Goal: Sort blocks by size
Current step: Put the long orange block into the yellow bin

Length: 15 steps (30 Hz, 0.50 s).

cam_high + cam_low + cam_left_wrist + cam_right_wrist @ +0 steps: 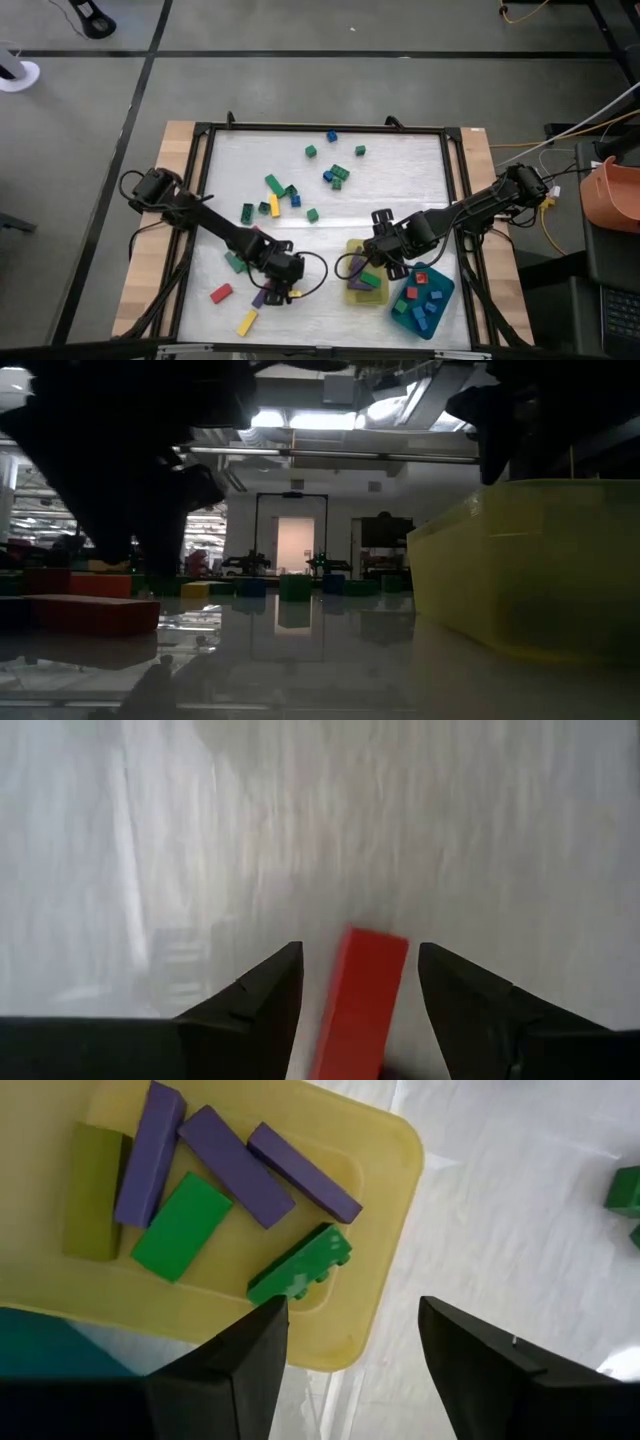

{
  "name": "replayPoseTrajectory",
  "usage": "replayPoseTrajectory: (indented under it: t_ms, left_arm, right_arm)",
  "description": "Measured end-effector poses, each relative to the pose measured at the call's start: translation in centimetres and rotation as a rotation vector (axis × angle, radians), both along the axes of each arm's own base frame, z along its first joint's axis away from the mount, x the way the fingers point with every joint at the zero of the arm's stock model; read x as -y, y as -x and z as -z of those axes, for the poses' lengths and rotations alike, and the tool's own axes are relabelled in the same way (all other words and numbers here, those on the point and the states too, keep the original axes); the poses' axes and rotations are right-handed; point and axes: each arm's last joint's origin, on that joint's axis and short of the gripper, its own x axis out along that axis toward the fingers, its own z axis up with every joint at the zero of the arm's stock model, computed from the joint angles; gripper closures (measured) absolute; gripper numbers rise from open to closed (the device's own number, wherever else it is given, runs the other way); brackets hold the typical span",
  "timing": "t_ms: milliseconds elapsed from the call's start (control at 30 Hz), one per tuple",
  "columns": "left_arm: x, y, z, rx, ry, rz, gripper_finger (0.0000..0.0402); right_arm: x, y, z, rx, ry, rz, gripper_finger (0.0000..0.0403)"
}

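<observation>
My left gripper (283, 270) is low over the table's near left part, open. In the left wrist view (360, 952) its fingers stand on either side of a long red block (362, 995) that lies on the table, with gaps on both sides. My right gripper (385, 250) is open and empty above the far edge of the yellow tray (365, 290). In the right wrist view (350, 1315) the tray (380, 1150) holds long purple blocks (235, 1165), two green blocks (300, 1265) and an olive one (92, 1190). The teal tray (440, 290) holds several small blocks.
Loose green, blue and yellow blocks (335, 176) lie scattered over the table's far middle. A red block (221, 293), a yellow one (247, 322), a green one (236, 262) and a purple one (260, 298) lie near my left gripper. A black frame (325, 128) borders the white work surface.
</observation>
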Motion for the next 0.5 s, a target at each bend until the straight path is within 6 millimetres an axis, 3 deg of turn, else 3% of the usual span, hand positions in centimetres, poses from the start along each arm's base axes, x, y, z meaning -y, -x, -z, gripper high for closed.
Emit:
replayPoseTrajectory:
  t_ms: [500]
  left_arm:
    - [1.4,0.9,0.1,-0.002,-0.043,0.037,0.0217]
  right_arm:
    - [0.0,-0.1,0.0,0.010,0.002,0.001,0.0178]
